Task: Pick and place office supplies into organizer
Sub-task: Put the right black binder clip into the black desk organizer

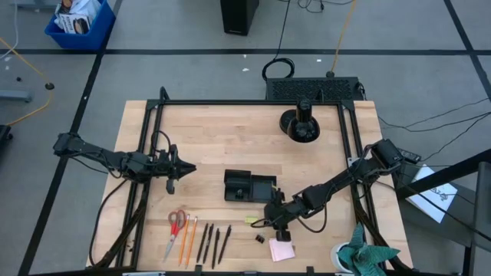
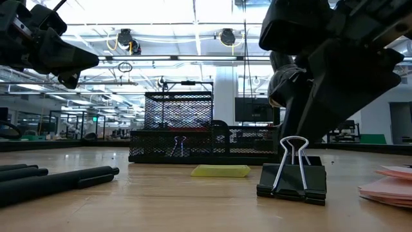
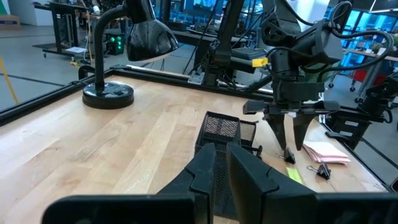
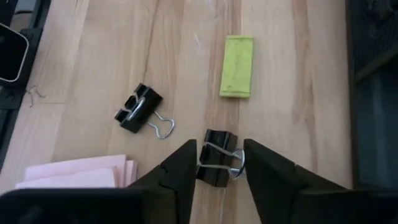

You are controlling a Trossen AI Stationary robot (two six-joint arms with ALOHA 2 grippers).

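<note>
Right pincer [image 4: 219, 163] spread, fingers either side of binder clip [image 4: 217, 165] on counter [image 1: 230, 138], not pinching. Second clip [image 4: 138, 109] beside pink sticky pad [image 4: 74, 174], pad cut off at edge. Yellow piece [image 4: 237, 74] near. Organizer [image 1: 247, 185] mid-counter. Left pincer [image 1: 184, 168] slightly open, waiting. Workshop room behind.

No text, label, brand, number or sign can be read in any of the views. The papers in the blue bin [image 1: 79, 21] at the upper left of the high view carry print, but it is too small to make out. The screens and lit panels in the room behind the surface in the low and left wrist views show nothing legible either.
</note>
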